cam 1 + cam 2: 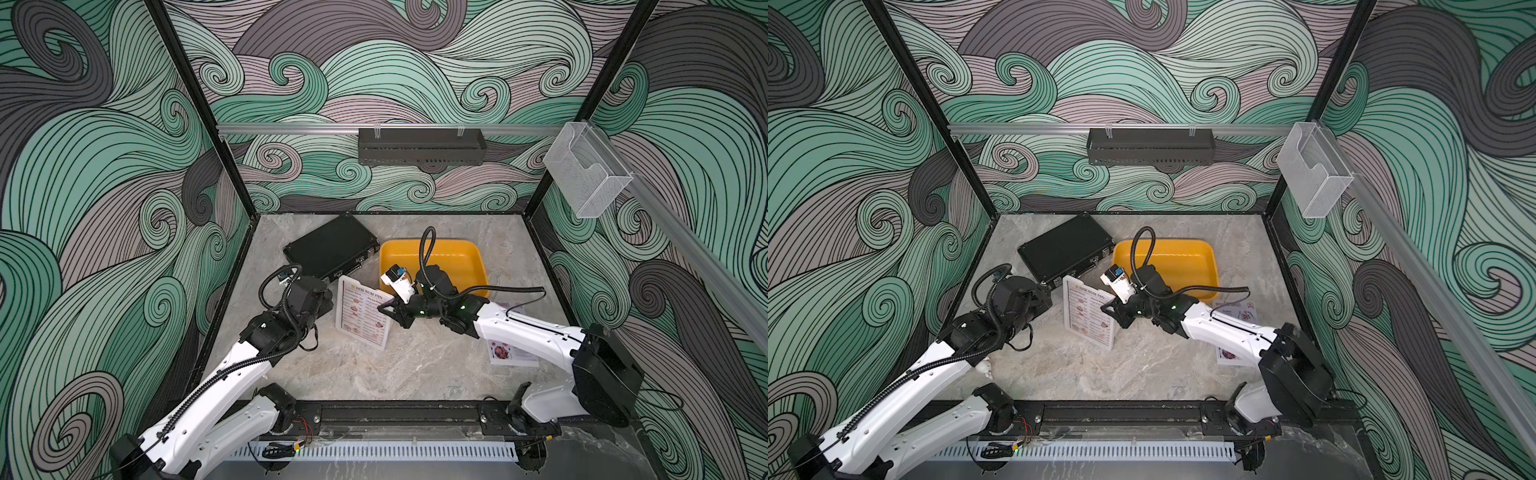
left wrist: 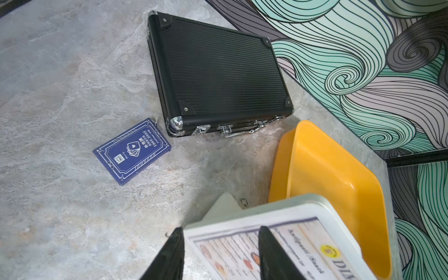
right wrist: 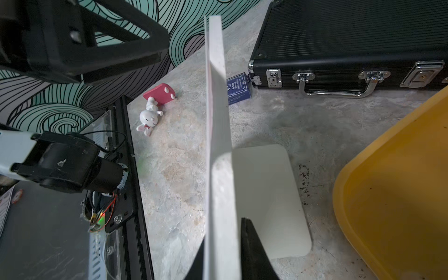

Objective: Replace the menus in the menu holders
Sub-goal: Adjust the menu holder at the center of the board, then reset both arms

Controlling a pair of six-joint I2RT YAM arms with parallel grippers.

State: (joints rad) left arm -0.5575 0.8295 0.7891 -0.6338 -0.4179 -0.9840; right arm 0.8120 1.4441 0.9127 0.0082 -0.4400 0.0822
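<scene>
- At front right, the pinkish menu is half hidden by the right arm.
- Mid-table, the menu holder, Dim Sum menu inside, is pinched by the right gripper, the left gripper open beside it.

DIM SUM INN menu leaning in holder — pinkish menu flat.

right tool | on menu holder edge | menu inside
</scene>
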